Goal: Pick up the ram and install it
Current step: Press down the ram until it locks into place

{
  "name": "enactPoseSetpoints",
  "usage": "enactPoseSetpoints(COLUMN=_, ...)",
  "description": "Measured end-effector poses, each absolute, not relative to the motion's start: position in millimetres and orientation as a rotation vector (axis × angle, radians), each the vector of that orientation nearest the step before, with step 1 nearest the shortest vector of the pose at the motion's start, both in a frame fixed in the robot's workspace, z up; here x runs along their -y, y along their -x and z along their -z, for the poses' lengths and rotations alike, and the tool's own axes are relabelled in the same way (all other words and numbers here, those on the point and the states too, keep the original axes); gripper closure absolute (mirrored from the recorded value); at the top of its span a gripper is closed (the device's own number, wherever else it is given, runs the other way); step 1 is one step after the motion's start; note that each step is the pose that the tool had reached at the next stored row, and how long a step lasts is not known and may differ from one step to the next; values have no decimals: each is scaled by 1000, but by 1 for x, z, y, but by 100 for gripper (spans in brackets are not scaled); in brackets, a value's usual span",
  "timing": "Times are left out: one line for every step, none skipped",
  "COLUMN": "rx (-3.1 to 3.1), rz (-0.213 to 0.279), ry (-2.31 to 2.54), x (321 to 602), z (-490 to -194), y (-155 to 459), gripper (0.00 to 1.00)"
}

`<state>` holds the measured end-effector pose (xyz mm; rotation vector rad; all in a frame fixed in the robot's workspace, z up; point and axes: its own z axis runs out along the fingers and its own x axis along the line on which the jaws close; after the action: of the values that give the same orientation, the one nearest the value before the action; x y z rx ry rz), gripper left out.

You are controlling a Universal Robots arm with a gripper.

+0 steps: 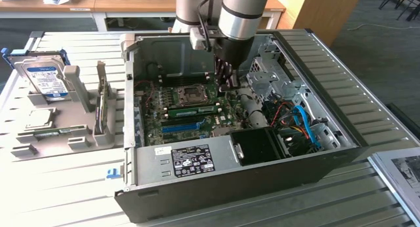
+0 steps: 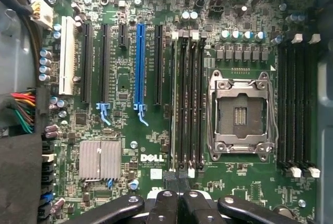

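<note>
Tabletop (image 1: 66, 187) of pale slats carries, at the exterior view's left, a grey stand (image 1: 72, 138) with a hard drive (image 1: 45, 78) propped upright in it. Just beside the stand lies an open computer case (image 1: 196, 197), its motherboard (image 1: 157, 124) facing up. On the board a blue slot (image 1: 178, 127) runs along the nearer part. Just behind it the ram (image 1: 196, 110), a green stick, stands on edge in one of the dark slots beside the processor socket (image 1: 192, 93). In the wrist view the ram (image 2: 174, 104) appears as a thin pale edge in the slot farthest from the socket (image 2: 240, 112), between it and the blue slot (image 2: 139, 62). Further to the exterior view's right, the arm (image 1: 243, 11) reaches down into the case. Its gripper (image 1: 225, 82) hangs over the board near one end of the ram, fingers pressed together with nothing visibly held. In the wrist view the gripper (image 2: 177, 182) sits at that same end; whether it touches the stick cannot be told. Blue cables (image 1: 305, 121) lie at the case's far right.
</note>
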<state>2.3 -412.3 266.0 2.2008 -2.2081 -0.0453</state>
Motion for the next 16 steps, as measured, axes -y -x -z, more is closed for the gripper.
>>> enactPoseSetpoints(rx=2208, rz=45, ry=-2201, x=412, z=-264, y=-2, gripper=90)
enactPoseSetpoints(rx=2208, rz=45, ry=-2201, x=412, z=-262, y=-2, gripper=90)
enactPoseSetpoints(rx=2208, rz=45, ry=-2201, x=412, z=-261, y=-2, gripper=90)
enactPoseSetpoints(rx=2208, rz=45, ry=-2201, x=412, z=-259, y=-2, gripper=90)
enactPoseSetpoints(rx=2208, rz=44, ry=-2201, x=412, z=-257, y=-2, gripper=90)
enactPoseSetpoints(rx=2208, rz=44, ry=-2202, x=412, z=-255, y=-2, gripper=90)
enactPoseSetpoints(rx=2209, rz=44, ry=-2202, x=412, z=-253, y=-2, gripper=90)
enactPoseSetpoints(rx=2209, rz=44, ry=-2202, x=412, z=-252, y=-2, gripper=90)
enactPoseSetpoints(rx=2209, rz=43, ry=-2202, x=412, z=-250, y=-2, gripper=90)
enactPoseSetpoints(rx=2209, rz=43, ry=-2202, x=412, z=-248, y=-2, gripper=90)
enactPoseSetpoints(rx=2209, rz=43, ry=-2202, x=412, z=-246, y=-2, gripper=90)
enactPoseSetpoints(rx=2209, rz=42, ry=-2202, x=412, z=-244, y=-2, gripper=90)
enactPoseSetpoints(rx=2209, rz=42, ry=-2203, x=412, z=-242, y=-2, gripper=90)
enactPoseSetpoints(rx=2209, rz=42, ry=-2203, x=412, z=-241, y=-2, gripper=90)
enactPoseSetpoints(rx=2209, rz=42, ry=-2203, x=412, z=-239, y=-2, gripper=90)
enactPoseSetpoints(rx=2210, rz=41, ry=-2203, x=412, z=-237, y=-2, gripper=90)
